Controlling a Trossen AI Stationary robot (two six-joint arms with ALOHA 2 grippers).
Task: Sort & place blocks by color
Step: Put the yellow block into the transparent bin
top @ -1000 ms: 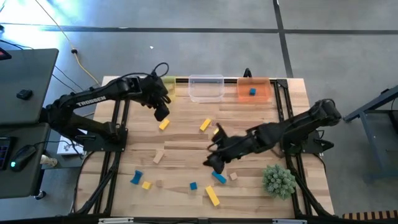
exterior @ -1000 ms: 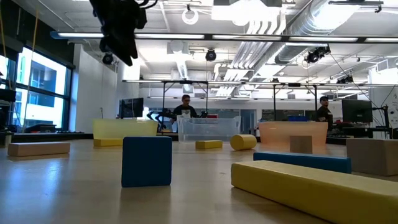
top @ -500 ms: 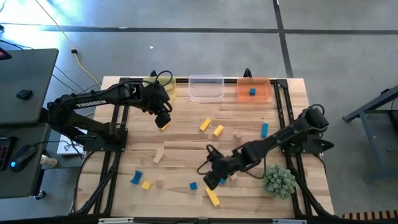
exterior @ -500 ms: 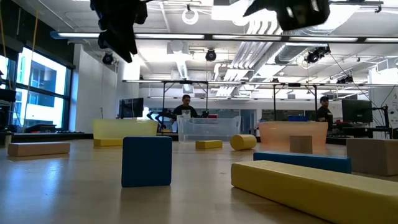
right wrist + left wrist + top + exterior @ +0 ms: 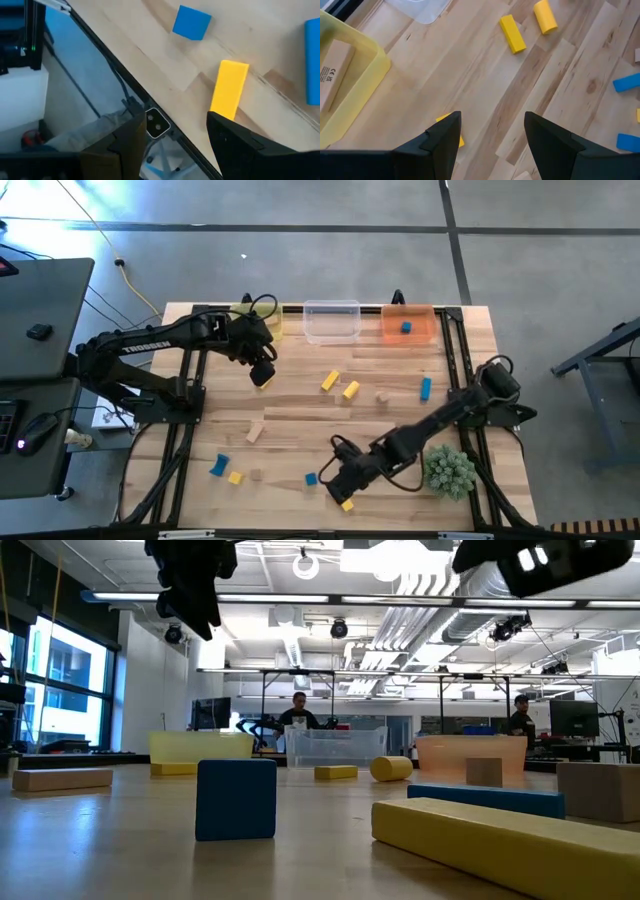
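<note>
Yellow, blue and tan blocks lie flat and scattered on the wooden table (image 5: 300, 415). My left gripper (image 5: 262, 372) hangs open above the table's far left part, just over a small yellow block (image 5: 459, 139) whose corner shows beside one finger. My right gripper (image 5: 338, 483) hangs open near the front edge. It slants down over the near end of a yellow bar (image 5: 229, 89), with a blue cube (image 5: 192, 22) close by. In the low view my left gripper (image 5: 195, 590) and my right gripper (image 5: 540, 565) both hang well clear of the table top.
Yellow tub (image 5: 265, 320), clear tub (image 5: 331, 320) and orange tub (image 5: 408, 323) line the far edge; a blue block (image 5: 405, 327) lies in the orange one. A green spiky ball (image 5: 448, 468) sits beside my right arm. The table's front edge (image 5: 165, 107) is just beyond my right gripper.
My right gripper has swung toward the table's near edge and come down, rolling about its own axis, from over a blue block to over the yellow bar. My left gripper has shifted slightly toward the near edge, over the small yellow block. Both have stayed open.
</note>
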